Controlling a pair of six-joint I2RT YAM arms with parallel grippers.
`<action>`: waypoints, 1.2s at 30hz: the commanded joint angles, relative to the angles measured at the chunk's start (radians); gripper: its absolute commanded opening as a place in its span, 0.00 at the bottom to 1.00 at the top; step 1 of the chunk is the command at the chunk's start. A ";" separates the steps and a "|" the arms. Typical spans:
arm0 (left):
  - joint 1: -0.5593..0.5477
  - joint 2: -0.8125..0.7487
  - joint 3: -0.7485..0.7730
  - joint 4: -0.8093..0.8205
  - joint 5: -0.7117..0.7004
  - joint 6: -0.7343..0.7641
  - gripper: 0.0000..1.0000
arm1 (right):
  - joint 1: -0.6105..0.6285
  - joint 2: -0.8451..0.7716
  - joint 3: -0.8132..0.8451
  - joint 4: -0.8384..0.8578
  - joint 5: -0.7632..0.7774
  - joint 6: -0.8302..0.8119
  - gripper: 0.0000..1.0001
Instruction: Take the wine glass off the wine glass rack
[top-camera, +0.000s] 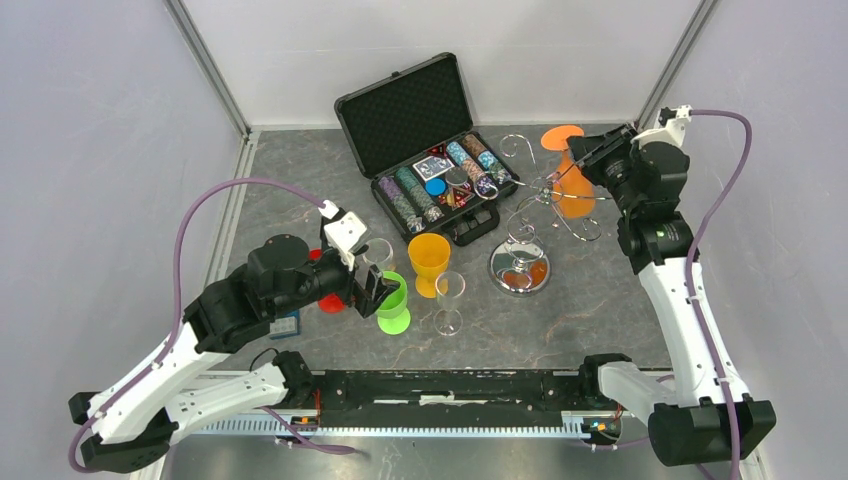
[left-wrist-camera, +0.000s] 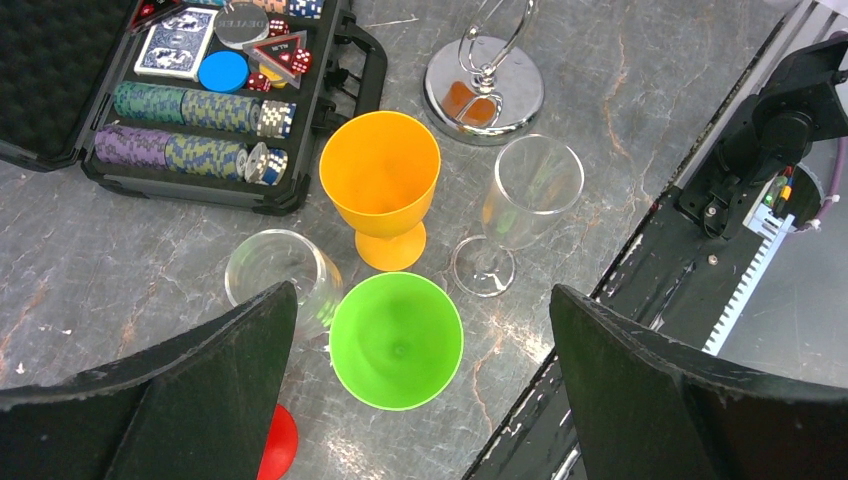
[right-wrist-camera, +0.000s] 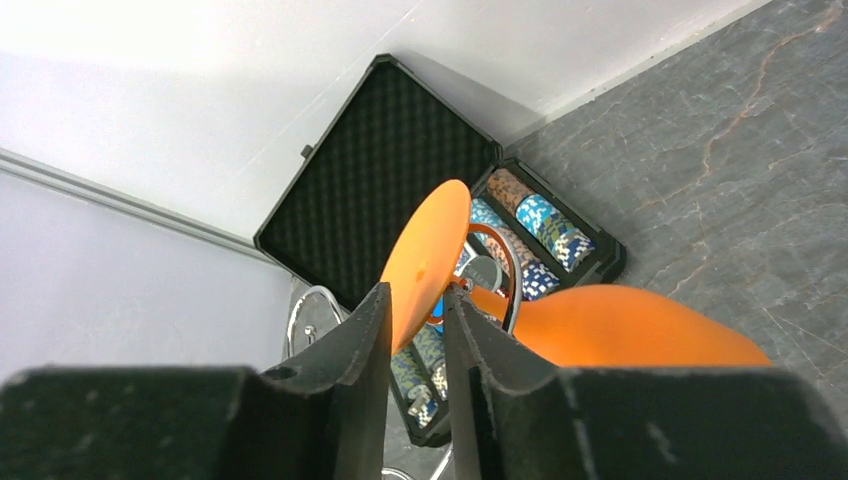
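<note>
Right now the orange wine glass (top-camera: 573, 190) hangs by its foot on the wine glass rack (top-camera: 518, 270), toward the tabletop's far right corner. The right gripper (right-wrist-camera: 415, 300) has its fingers close either side of the foot; whether they bite yet, I cannot tell. It should grip firmly, then slide the foot out along the hook rather than yank. The left gripper (left-wrist-camera: 422, 293) is spread wide.

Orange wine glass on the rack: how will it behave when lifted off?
The orange wine glass looks like opaque plastic: probably light, not brittle. The right tool flanks its thin foot, so it may pivot or slip. The wine glass rack is thin wire on a small base; it could tip if the glass snags.
</note>
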 joint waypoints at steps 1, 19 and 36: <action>-0.006 -0.013 -0.003 0.051 0.006 0.052 1.00 | -0.004 -0.016 -0.019 0.046 0.028 0.054 0.23; -0.006 -0.021 -0.014 0.063 -0.014 0.050 1.00 | -0.003 -0.089 -0.066 0.153 0.133 0.103 0.00; -0.006 -0.022 -0.018 0.075 -0.029 0.047 1.00 | -0.004 -0.133 -0.071 0.084 0.069 0.140 0.00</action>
